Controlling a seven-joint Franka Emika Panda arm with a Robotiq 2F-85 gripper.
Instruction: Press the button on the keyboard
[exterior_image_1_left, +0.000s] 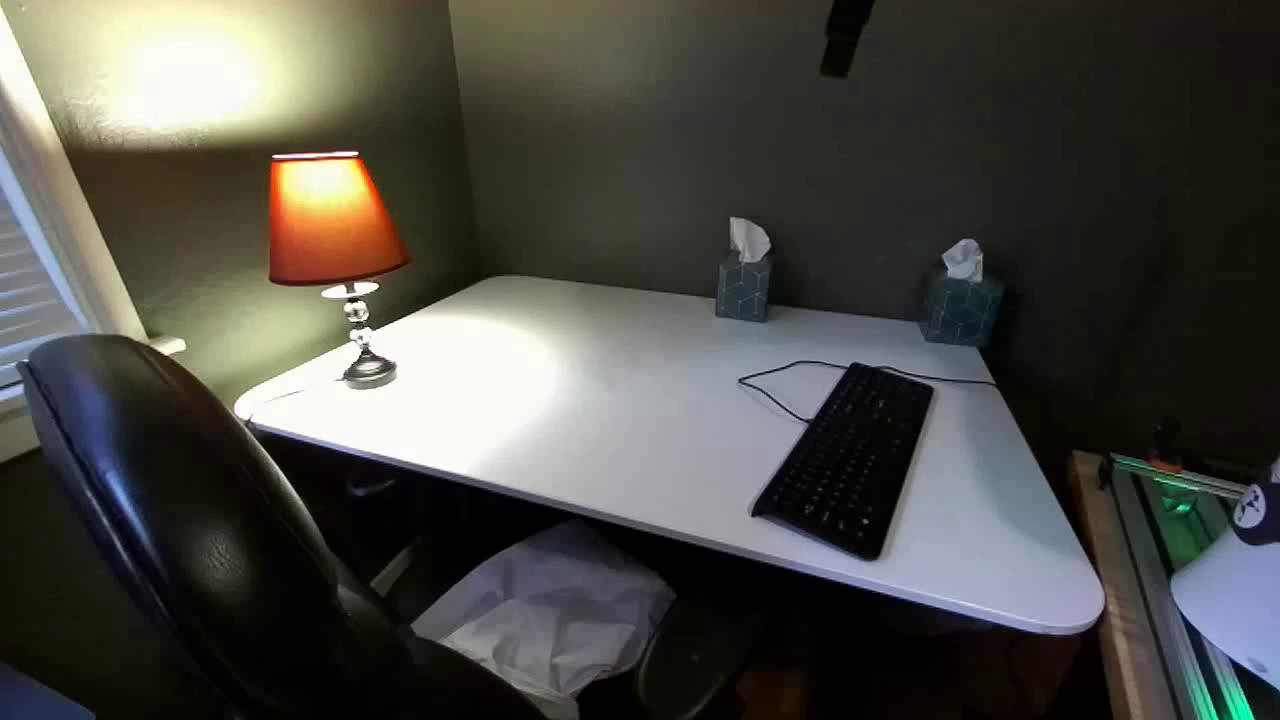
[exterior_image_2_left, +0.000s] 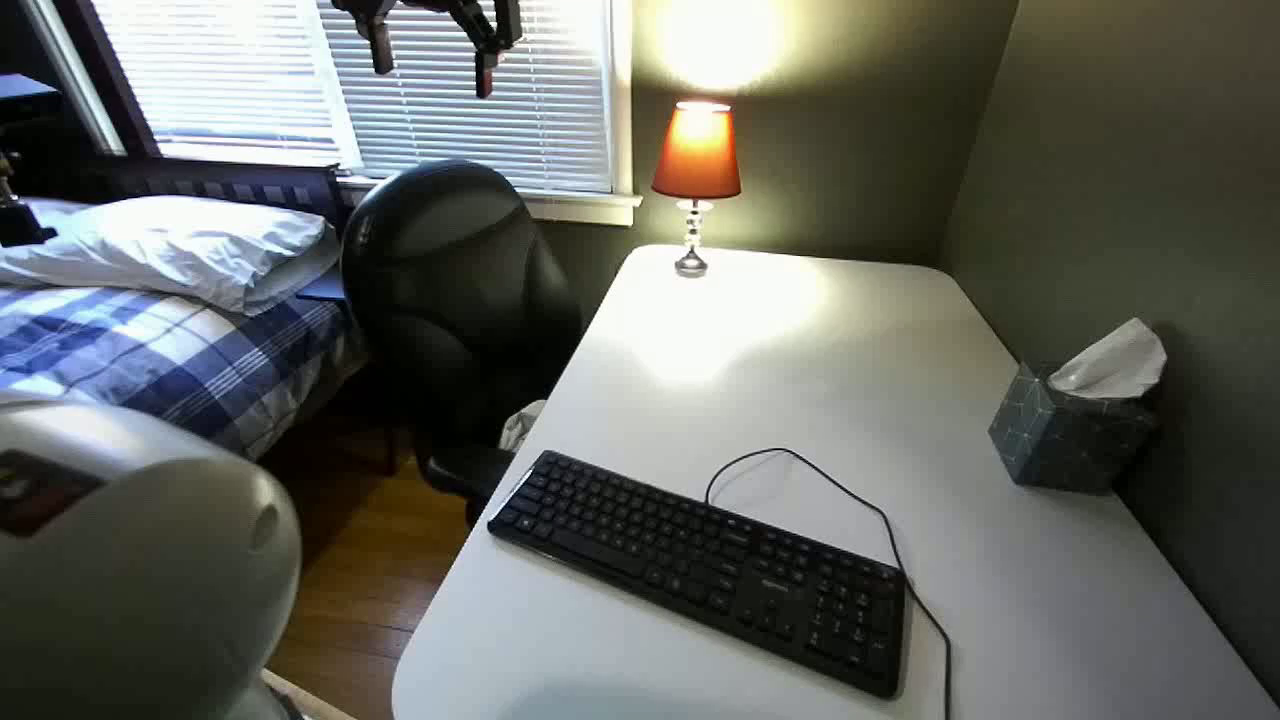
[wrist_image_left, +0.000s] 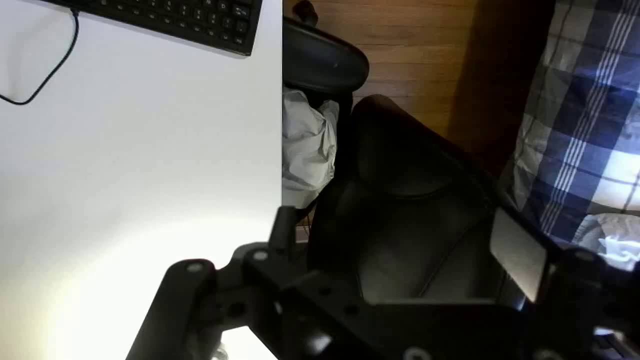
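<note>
The black keyboard (exterior_image_1_left: 850, 460) lies flat on the white desk, with its thin black cable behind it. In an exterior view the keyboard (exterior_image_2_left: 690, 570) lies across the near part of the desk. In the wrist view only one end of the keyboard (wrist_image_left: 200, 20) shows at the top edge. My gripper (exterior_image_2_left: 433, 74) is high in the air, well above desk height, with its two fingers apart and nothing between them. In an exterior view only part of the gripper (exterior_image_1_left: 838, 55) shows at the top edge. In the wrist view the gripper (wrist_image_left: 400, 240) is spread open over the chair.
The white desk (exterior_image_1_left: 600, 400) bears a lit lamp (exterior_image_1_left: 335, 220) with an orange shade and two tissue boxes (exterior_image_1_left: 743, 288) along the wall. A black office chair (exterior_image_2_left: 450, 290) stands at the desk's edge. A bed (exterior_image_2_left: 170, 340) is beyond it.
</note>
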